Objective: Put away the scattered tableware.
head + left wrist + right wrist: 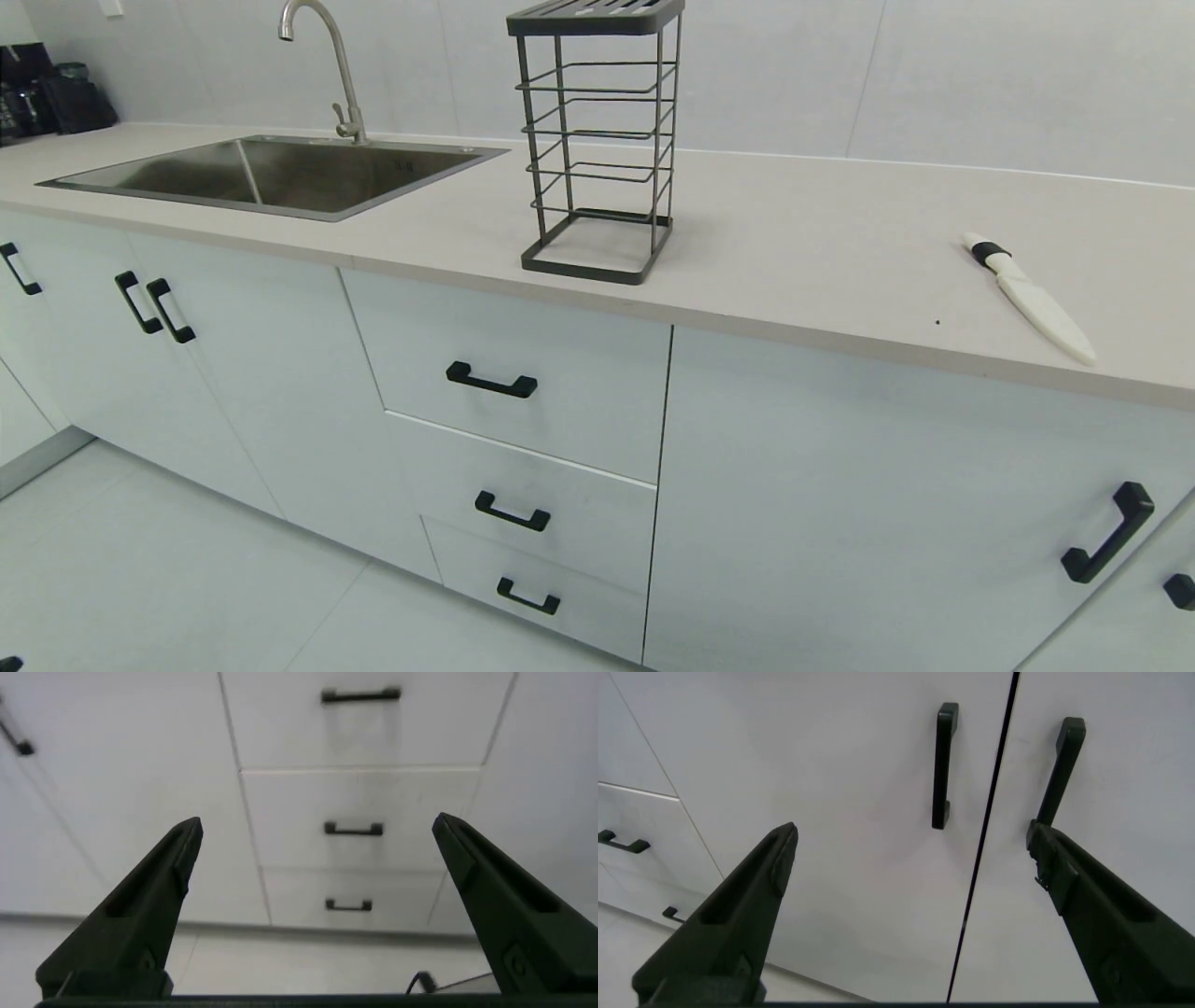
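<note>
A white knife (1032, 300) with a black band near its handle end lies flat on the beige countertop (794, 252) at the right, close to the front edge. A tall dark wire rack (597, 140) with a slotted top stands upright at the middle of the counter. My left gripper (318, 835) is open, held above counter height, facing the drawer fronts (360, 812) with nothing between its fingers. My right gripper (910, 835) is open too, facing two white cabinet doors with black handles (945, 765), and it holds nothing.
A steel sink (271, 173) with a curved tap (322, 65) is set into the counter at the left. Dark appliances (51, 93) stand in the far left corner. Below the counter are white cabinet doors and three drawers with black handles (492, 380). The floor is pale tile.
</note>
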